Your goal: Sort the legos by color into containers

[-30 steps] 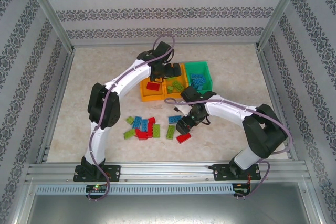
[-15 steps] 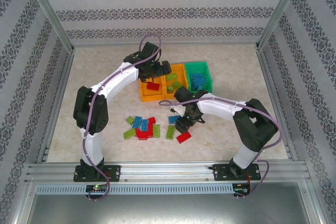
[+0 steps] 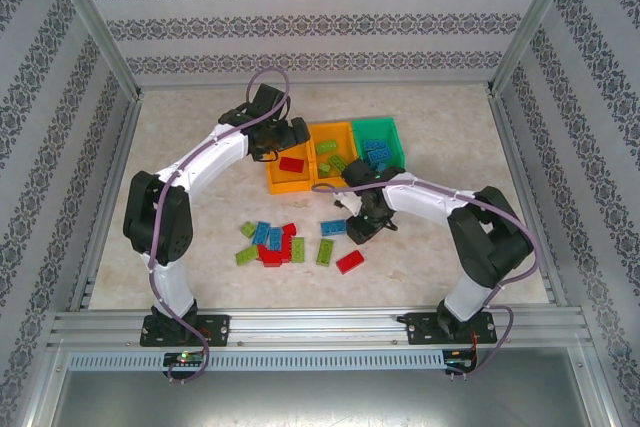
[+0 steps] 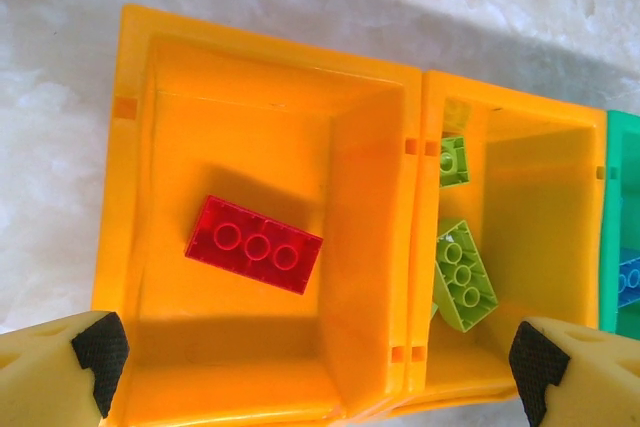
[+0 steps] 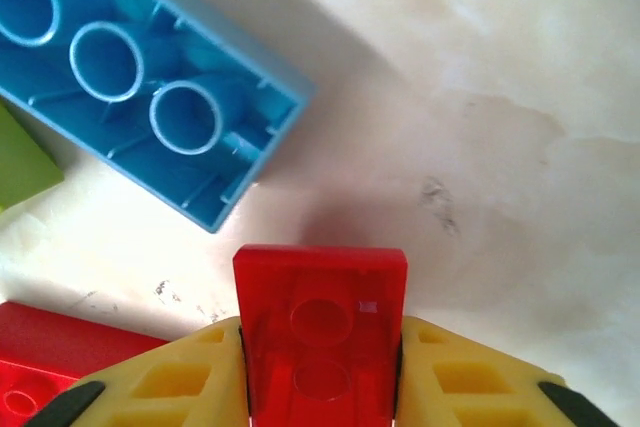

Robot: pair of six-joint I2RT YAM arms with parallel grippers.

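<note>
In the left wrist view my left gripper [image 4: 315, 372] is open, its black pads [image 4: 100, 347] spread wide above the left orange bin [image 4: 135, 197]. One red lego [image 4: 253, 244] lies in that bin. The middle orange bin [image 4: 560, 187] holds light green legos [image 4: 462, 275], and the green bin [image 4: 622, 207] holds a blue one [image 4: 628, 279]. My right gripper [image 5: 320, 387] is shut on a red lego [image 5: 320, 317] just above the table, beside an upturned blue lego [image 5: 130, 77]. In the top view this gripper [image 3: 362, 225] is in front of the bins.
Several loose red, blue and green legos [image 3: 272, 242] lie on the table left of the right gripper, with a red one [image 3: 350, 261] and a green one [image 3: 325, 252] closer to it. The three bins stand in a row, the green bin [image 3: 384, 131] rightmost.
My left gripper has drawn leftward from the middle bin to over the left orange bin. My right gripper has closed on a red lego near the loose pile.
</note>
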